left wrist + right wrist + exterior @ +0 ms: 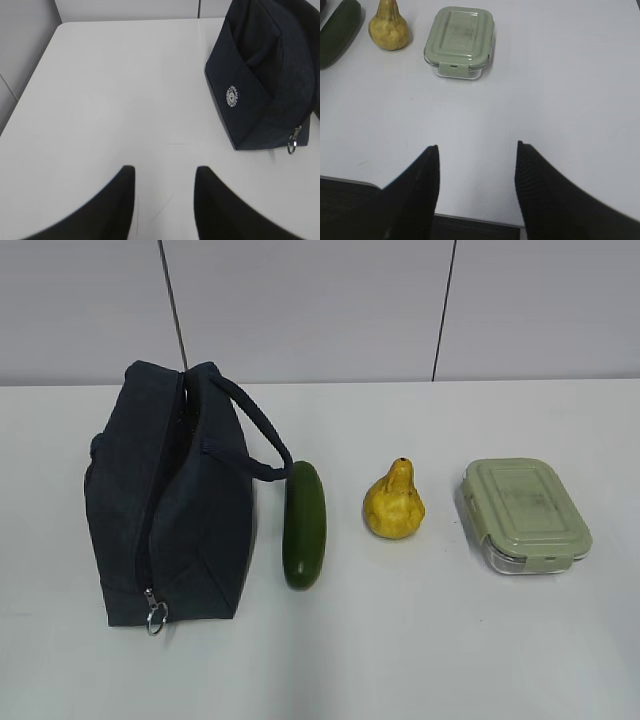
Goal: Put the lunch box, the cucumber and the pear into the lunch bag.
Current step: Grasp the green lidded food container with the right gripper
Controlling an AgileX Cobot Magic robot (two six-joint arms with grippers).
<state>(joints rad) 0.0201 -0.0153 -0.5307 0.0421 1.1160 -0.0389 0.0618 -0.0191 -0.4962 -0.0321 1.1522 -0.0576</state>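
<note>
The lunch bag (165, 505) is dark navy woven fabric, boxy, with soft loop handles and a metal ring zipper pull (155, 616); its zipper looks open. Just right of it lies the cucumber (305, 524), smooth, glossy, round-ended, then the lumpy yellow pear (394, 502) with its narrow neck, then the lunch box (524, 516), clear with a matte sage-green lid. All rest on a plain white table (420, 640) before a pale panelled wall (300, 305). The left gripper (164, 195) and right gripper (477, 175) hang spread and empty.
</note>
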